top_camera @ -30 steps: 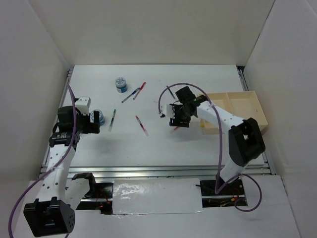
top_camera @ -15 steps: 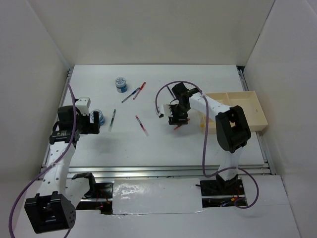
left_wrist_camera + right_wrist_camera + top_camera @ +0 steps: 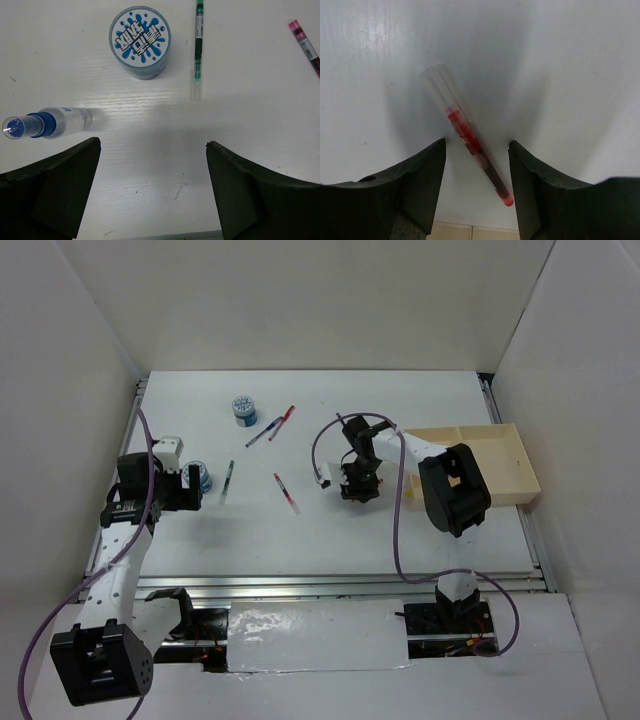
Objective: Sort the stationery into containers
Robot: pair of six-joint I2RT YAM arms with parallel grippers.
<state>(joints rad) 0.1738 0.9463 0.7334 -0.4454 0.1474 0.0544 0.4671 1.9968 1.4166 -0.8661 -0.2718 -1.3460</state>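
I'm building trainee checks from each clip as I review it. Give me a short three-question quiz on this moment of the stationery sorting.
1. True or false: the right hand is shut on the red pen.
2. How many patterned rolls does the top view show on the table?
3. In the left wrist view, what lies ahead of the open left hand?
A) a pair of scissors
B) a patterned roll between a blue-capped pen and a green pen
C) nothing at all

Key:
1. False. The hand is open and the pen lies between its fingers.
2. Two.
3. B.
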